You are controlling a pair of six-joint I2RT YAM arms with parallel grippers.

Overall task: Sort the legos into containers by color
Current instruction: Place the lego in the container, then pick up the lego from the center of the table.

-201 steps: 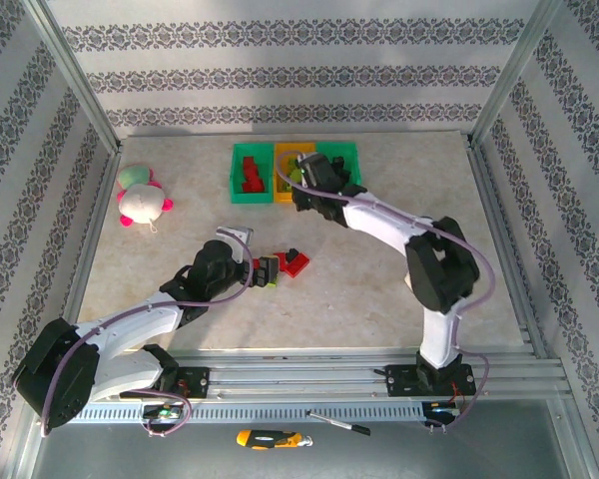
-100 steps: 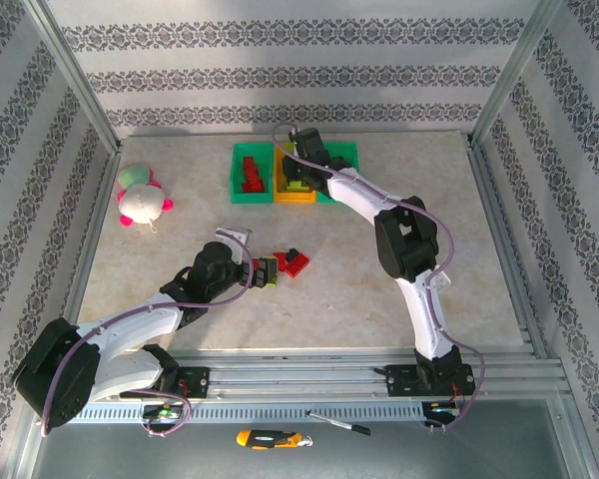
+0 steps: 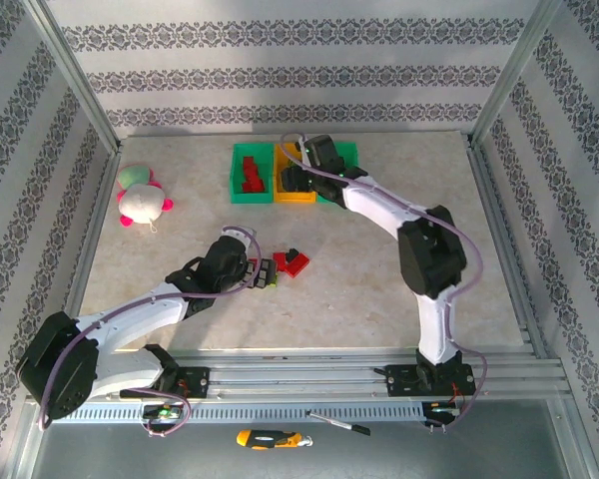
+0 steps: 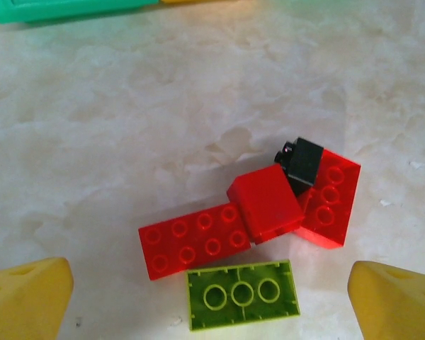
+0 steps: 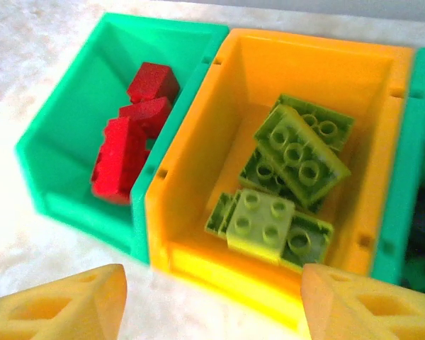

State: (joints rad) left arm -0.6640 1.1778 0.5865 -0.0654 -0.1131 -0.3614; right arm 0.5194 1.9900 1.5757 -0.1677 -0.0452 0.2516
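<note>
Loose legos lie mid-table: an upside-down lime brick (image 4: 242, 294), a flat red brick (image 4: 195, 241), a red block (image 4: 265, 203), another red brick (image 4: 329, 205) and a small black brick (image 4: 301, 159). My left gripper (image 3: 262, 271) (image 4: 212, 315) is open and low over them, its yellow fingertips on either side of the lime brick. The containers stand at the back. The left green bin (image 5: 64, 117) (image 3: 234, 180) holds red bricks (image 5: 131, 134). The orange bin (image 5: 198, 134) (image 3: 296, 198) holds lime bricks (image 5: 290, 159). The right green bin (image 5: 411, 163) (image 3: 345, 152) is mostly hidden. My right gripper (image 3: 292, 180) (image 5: 212, 312) is open and empty over the orange bin's front edge.
A pink-white-green plush toy (image 3: 140, 198) sits at the far left of the table. Metal frame posts and patterned walls enclose the table. A yellow-handled tool (image 3: 268, 438) and a pen (image 3: 339, 424) lie in front of the arm bases.
My left gripper has turned slightly but stayed over the loose bricks. My right arm stayed over the bins and its gripper now sits slightly farther back, above the orange bin's front.
</note>
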